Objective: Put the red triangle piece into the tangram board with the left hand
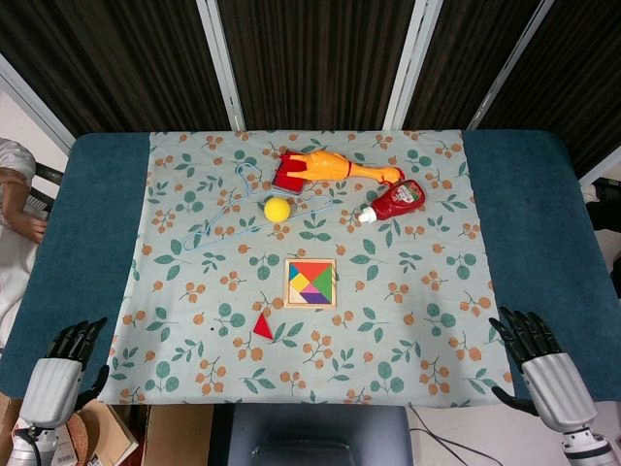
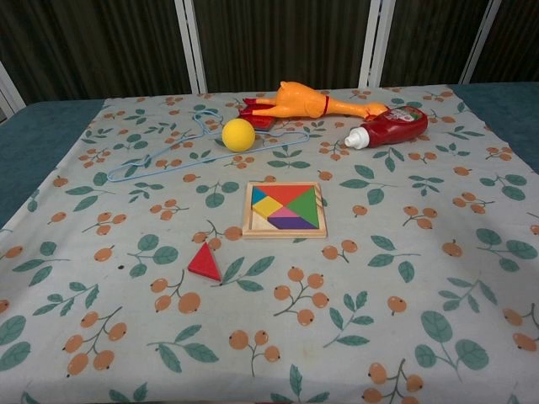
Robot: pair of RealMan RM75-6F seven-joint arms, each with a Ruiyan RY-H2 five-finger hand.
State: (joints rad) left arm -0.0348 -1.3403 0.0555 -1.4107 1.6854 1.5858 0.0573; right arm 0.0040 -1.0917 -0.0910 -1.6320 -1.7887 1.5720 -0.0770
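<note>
Dark slatted panels back a blue tabletop (image 1: 543, 194) covered by a leaf-patterned cloth (image 1: 408, 320). Nearest, at the front edge, both hands hang low with fingers spread and nothing in them: the left hand (image 1: 60, 374) off the cloth's left corner, the right hand (image 1: 539, 364) off its right corner. Neither shows in the chest view.

Next in, the red triangle (image 2: 205, 263) lies flat on the cloth, near the board (image 2: 284, 209) and apart from it, toward the left and front. The board holds coloured pieces; I cannot tell which slot is free.

Beyond lie a yellow ball (image 2: 239, 134), a blue wire hanger (image 2: 160, 156), a rubber chicken (image 2: 307, 104) over a red item, and a ketchup bottle (image 2: 392, 126).

Risks, as I judge them: the triangle is thin and flat, so fingers may slide it or bunch the cloth instead of lifting it. Tugged cloth could shift the board. A wrongly turned triangle would jam on the frame.
</note>
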